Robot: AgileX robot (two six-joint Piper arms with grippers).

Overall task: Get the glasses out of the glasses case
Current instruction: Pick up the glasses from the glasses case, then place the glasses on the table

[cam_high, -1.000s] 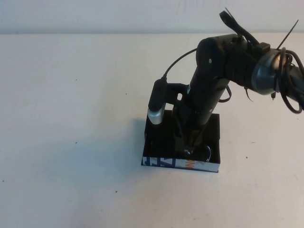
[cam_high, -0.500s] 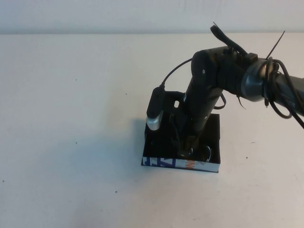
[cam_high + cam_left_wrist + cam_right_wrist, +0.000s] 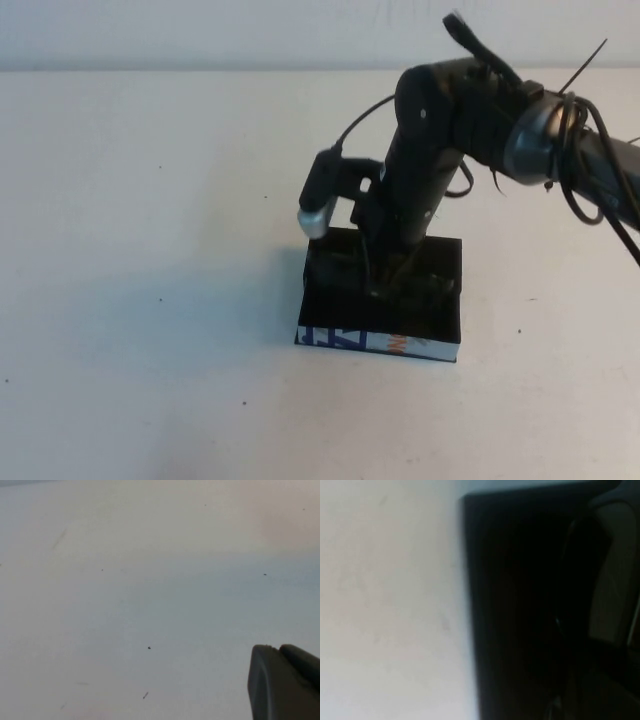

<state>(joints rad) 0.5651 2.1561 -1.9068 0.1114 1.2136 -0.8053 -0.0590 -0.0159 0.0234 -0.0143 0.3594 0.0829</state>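
The glasses case (image 3: 350,341) sits open on the white table, black inside, its near side white with blue and orange print. My right gripper (image 3: 383,288) reaches down into it from the back right and is shut on the middle of the dark glasses (image 3: 438,285), which lie across the box with one end on each side of the gripper. The right wrist view shows the case's black inside (image 3: 510,605) and a pale lens of the glasses (image 3: 615,580). My left gripper (image 3: 277,650) is outside the high view, shut and empty over bare table.
The white table (image 3: 150,250) spreads on all sides of the case. A wall runs along its far edge. My right arm's wrist camera (image 3: 318,205) and cables hang over the back of the case.
My right gripper has pulled back from the case's near edge toward its middle. The glasses have shifted with it away from the front wall.
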